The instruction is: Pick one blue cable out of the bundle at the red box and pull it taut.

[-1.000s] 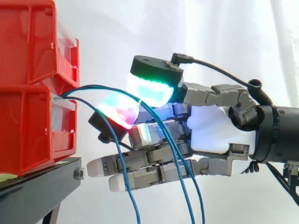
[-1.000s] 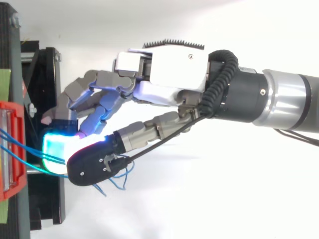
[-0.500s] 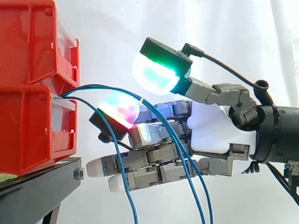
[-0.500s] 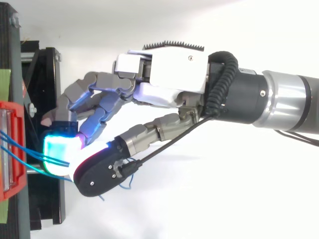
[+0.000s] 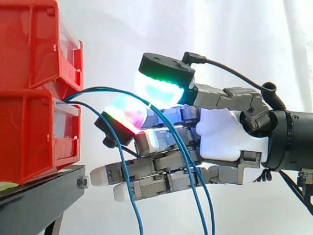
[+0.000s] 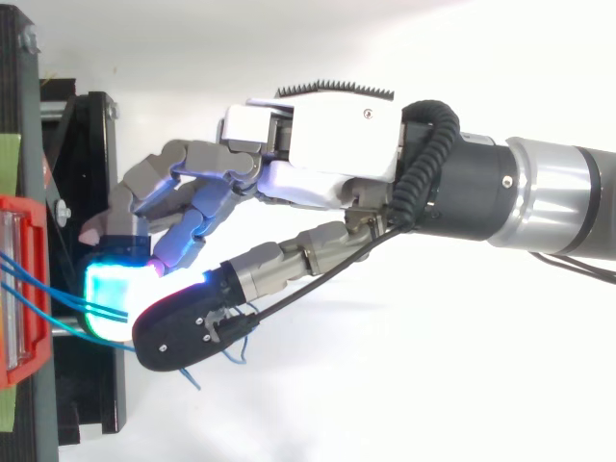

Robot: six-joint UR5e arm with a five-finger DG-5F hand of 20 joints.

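Several thin blue cables (image 5: 102, 89) leave the front of the lower red bin (image 5: 34, 127) and arc right, then hang down across my hand (image 5: 230, 137). My thumb's green pad (image 5: 159, 90) is down against a fingertip pad glowing red (image 5: 124, 113), and the top blue cable runs between them. Another blue cable (image 5: 117, 152) droops under that fingertip. The lower fingers reach out straight toward the stand. From above, my hand (image 6: 337, 144) comes in from the right, with the pads meeting beside the bin's front (image 6: 14, 289), where the blue cables (image 6: 38, 279) emerge.
A second red bin (image 5: 29, 44) is stacked on the lower one. Both rest on a black stand (image 5: 39, 196) at the left, with its edge just left of my straight fingertips. A white curtain hangs behind.
Half a second ago my thumb was lifted clear of the fingertip. It has now come back down onto the top blue cable. The arm and the other fingers have barely moved.
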